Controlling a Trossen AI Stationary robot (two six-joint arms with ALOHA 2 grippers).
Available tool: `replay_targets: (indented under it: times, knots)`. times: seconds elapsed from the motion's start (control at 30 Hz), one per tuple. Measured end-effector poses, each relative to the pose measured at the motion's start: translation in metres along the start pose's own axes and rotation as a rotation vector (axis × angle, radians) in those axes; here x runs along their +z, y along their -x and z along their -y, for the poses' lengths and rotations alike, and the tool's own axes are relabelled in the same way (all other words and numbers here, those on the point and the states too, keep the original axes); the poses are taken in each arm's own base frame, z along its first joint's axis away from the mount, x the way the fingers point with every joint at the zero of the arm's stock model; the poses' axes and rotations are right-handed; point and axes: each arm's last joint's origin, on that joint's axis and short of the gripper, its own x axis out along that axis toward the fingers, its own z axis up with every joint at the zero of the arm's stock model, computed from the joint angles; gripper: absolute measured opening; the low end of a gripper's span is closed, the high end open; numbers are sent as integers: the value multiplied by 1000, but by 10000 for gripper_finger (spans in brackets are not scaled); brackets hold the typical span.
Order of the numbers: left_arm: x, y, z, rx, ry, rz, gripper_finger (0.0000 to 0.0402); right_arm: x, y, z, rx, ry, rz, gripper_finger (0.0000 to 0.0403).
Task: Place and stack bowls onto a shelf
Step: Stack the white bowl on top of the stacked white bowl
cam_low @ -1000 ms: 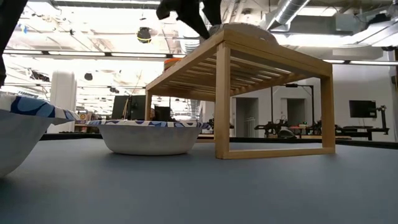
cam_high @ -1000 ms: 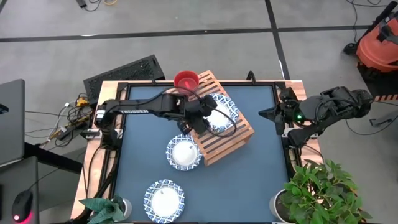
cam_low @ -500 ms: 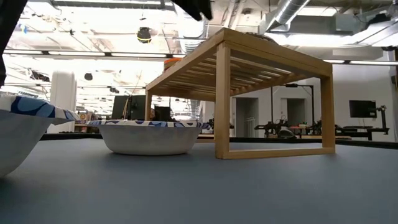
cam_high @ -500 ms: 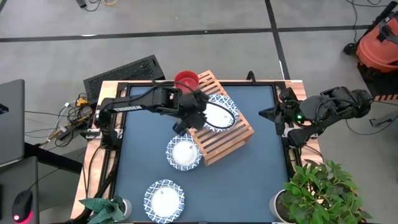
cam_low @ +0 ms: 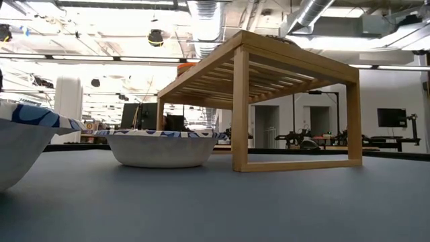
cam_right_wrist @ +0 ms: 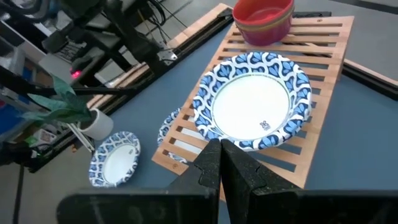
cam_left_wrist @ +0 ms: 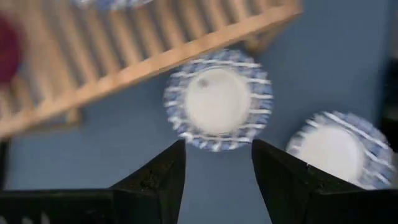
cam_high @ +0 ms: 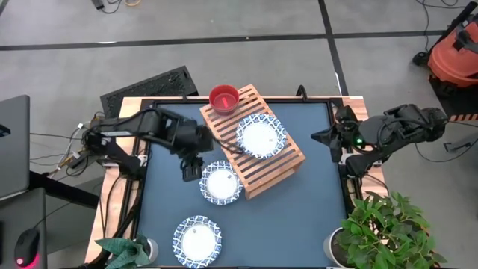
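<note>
The light-wood slatted shelf [cam_high: 258,146] stands slantwise at the table's far middle. On it rest a red bowl [cam_high: 223,98] at its far corner and a white blue-rimmed dish [cam_high: 261,135] at its middle. A second dish [cam_high: 220,183] sits on the table by the shelf's near-left edge, and a third [cam_high: 197,239] sits near the front edge. My left gripper [cam_high: 190,170] is open and empty, above the table just left of the second dish [cam_left_wrist: 217,99]. My right gripper [cam_high: 328,138] is shut and empty at the table's right edge.
Potted plants stand at the front right corner [cam_high: 388,224] and the front left corner [cam_high: 123,250]. Bare blue tabletop [cam_high: 299,217] lies to the right of and in front of the shelf. In the low view the shelf [cam_low: 269,67] stands on legs beside a dish [cam_low: 161,148].
My left gripper has drawn back from over the dish on the shelf, toward the table's left and near edges, and now hangs over the table beside the second dish. The dish on the shelf has settled lower onto the slats.
</note>
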Motion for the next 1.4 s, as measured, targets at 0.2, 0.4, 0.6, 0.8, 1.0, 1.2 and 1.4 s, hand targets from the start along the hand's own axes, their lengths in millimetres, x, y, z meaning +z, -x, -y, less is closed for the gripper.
replay_targets:
  times: [0.2, 0.4, 0.6, 0.8, 1.0, 1.2, 1.4]
  knots:
    - [-31, -24, 9, 156, 244, -45, 169, -3, -4, 0, -31, 23, -25, 36]
    - [-68, -67, 13, 142, 458, -16, 169, -5, -9, -2, -62, 46, -45, 36]
    - [-100, -114, 6, 67, 628, 117, 169, -6, -13, -3, -79, 84, -46, 36]
    - [-131, -164, -3, 59, 756, 138, 169, -6, -13, -3, -83, 87, -42, 36]
    - [-150, -195, -7, 35, 845, 169, 169, -6, -13, -3, -83, 87, -42, 36]
    - [-158, -212, -7, -6, 873, 210, 169, -6, -13, -4, -82, 74, -41, 36]
    - [-160, -229, -5, -21, 883, 202, 169, -6, -13, -4, -81, 58, -39, 36]
